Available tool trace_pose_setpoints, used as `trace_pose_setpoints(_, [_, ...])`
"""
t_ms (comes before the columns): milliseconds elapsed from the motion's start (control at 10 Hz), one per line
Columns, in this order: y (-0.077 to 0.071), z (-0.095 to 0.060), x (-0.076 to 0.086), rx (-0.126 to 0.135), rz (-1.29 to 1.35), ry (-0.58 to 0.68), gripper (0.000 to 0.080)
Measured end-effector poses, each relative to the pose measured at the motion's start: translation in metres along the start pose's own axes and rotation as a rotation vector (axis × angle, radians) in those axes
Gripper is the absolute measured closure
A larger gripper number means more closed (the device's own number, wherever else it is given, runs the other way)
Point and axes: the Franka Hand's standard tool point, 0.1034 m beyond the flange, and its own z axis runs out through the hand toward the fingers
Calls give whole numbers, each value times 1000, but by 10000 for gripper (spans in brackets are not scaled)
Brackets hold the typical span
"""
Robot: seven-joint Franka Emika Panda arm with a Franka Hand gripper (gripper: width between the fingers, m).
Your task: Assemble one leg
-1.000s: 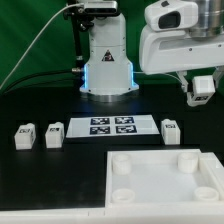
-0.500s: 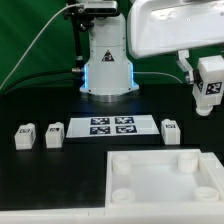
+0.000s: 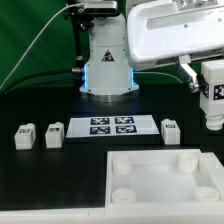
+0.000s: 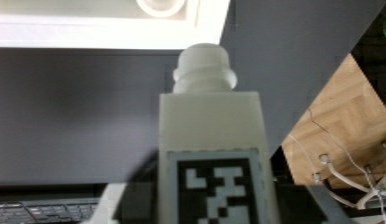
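My gripper (image 3: 211, 78) is shut on one leg (image 3: 212, 95), a chunky white peg with a black-and-white tag, and holds it in the air at the exterior view's right, above the table. In the wrist view the leg (image 4: 208, 125) fills the middle, its narrow stepped end pointing away from my gripper (image 4: 211, 206). Three more legs stand on the black table: two at the exterior view's left (image 3: 23, 137) (image 3: 54, 133) and one right of the marker board (image 3: 170, 129). The large white panel (image 3: 150, 188) with round corner sockets lies in front.
The marker board (image 3: 110, 126) lies flat in the middle of the table. The arm's white base (image 3: 107, 62) stands behind it. The white panel's corner (image 4: 83, 25) shows in the wrist view, and wires (image 4: 350, 160) lie off the table's edge.
The arm has swung further over the exterior view's upper right with the leg in its grip. The leg has shifted right. The legs on the table have not moved.
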Motion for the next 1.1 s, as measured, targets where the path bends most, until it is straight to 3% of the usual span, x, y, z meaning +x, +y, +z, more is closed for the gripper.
trace_pose_setpoints(100, [8,19,-15,-12,-35,25,509])
trace_pose_setpoints(200, [13,40,-18,-15,-54,-5,509])
trace_pose_setpoints(300, [16,47,-11,-19,-68,18,509])
trace_pose_setpoints(500, [17,65,-33,-15,-67,-33,509])
trace_pose_setpoints(700, [15,71,-40,-11,-66,-51,509])
trace_pose_setpoints(1100, [14,75,-36,-9,-66,-44,509])
